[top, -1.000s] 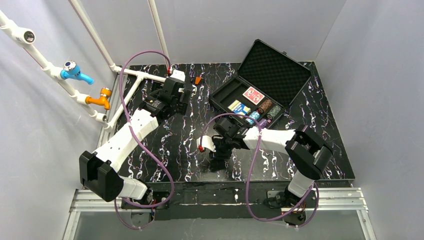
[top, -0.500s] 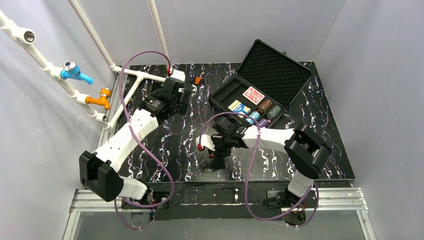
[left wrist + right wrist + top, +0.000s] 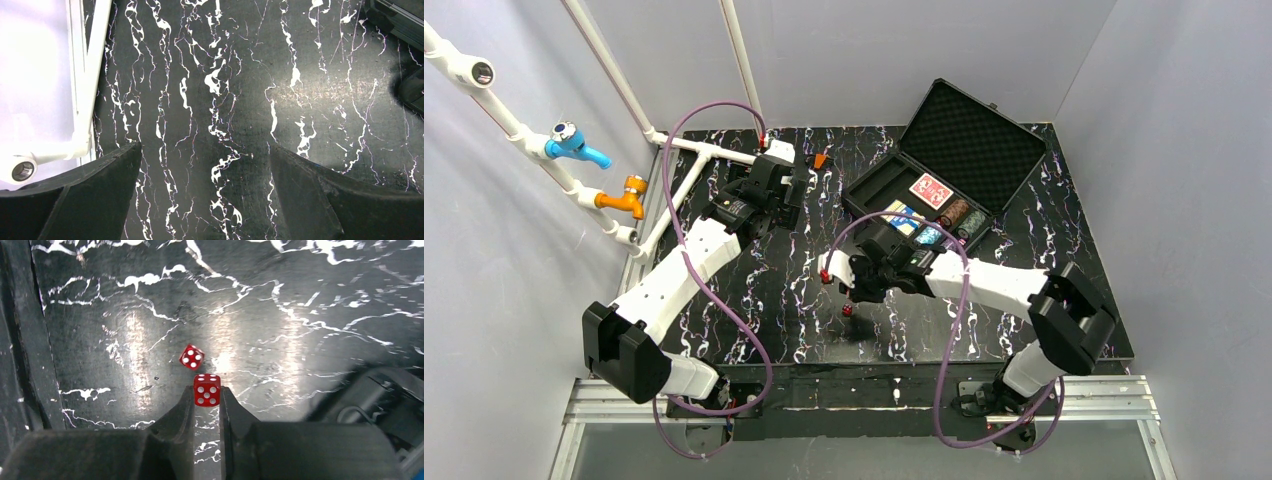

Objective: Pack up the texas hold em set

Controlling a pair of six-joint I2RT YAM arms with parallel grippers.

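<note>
Pale grey walls (image 3: pixel 874 50) enclose the black white-veined marble tabletop (image 3: pixel 804 290). There the right pincer (image 3: pixel 206 396) grips one small red die (image 3: pixel 206 389) near a second red die (image 3: pixel 191 356); the left pincer (image 3: pixel 205 150) gapes wide. The open black hard case (image 3: pixel 979 140) sits far-right.

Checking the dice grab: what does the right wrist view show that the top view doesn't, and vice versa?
Right wrist only: a red die pinched in the jaws of the right gripper, with its five-pip face toward the camera.
Top only: most of the open black case, with a red card deck and chip stacks inside.
Both: the second die, lying loose on the marbled table.
</note>
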